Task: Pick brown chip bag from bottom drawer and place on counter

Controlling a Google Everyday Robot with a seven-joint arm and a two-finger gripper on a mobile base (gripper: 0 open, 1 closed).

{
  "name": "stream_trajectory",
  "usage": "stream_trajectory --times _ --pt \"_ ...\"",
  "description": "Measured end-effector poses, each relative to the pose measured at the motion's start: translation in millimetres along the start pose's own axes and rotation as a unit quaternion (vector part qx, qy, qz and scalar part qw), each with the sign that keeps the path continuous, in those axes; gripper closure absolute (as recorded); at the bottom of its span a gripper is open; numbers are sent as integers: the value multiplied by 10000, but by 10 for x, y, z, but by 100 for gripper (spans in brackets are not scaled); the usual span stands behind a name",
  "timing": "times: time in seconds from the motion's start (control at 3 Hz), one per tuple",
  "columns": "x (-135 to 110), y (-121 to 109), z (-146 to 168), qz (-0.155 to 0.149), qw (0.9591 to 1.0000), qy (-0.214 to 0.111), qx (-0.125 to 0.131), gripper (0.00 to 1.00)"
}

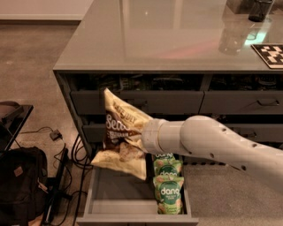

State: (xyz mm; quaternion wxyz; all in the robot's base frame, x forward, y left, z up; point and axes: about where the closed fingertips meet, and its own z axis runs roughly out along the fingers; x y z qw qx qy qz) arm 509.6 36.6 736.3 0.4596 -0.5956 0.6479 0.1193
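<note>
The brown chip bag (120, 132) is cream and dark brown with white script. It hangs in the air above the open bottom drawer (110, 201), in front of the upper drawer fronts and below the counter (159, 39). My gripper (138, 142) is at the end of the white arm reaching in from the right. It is shut on the bag's right side, and the bag covers its fingertips.
Two green "dang" bags (168, 187) lie in the drawer's right part. A black backpack (20, 185) and cables (66, 172) lie on the floor to the left. A checkered board (269, 54) and dark containers (258, 9) sit at the counter's far right.
</note>
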Motion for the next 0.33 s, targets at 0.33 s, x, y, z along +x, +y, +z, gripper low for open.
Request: stream_trajectory --times 0.33 --pt "-43 -8 -42 -49 10000 1 39 100"
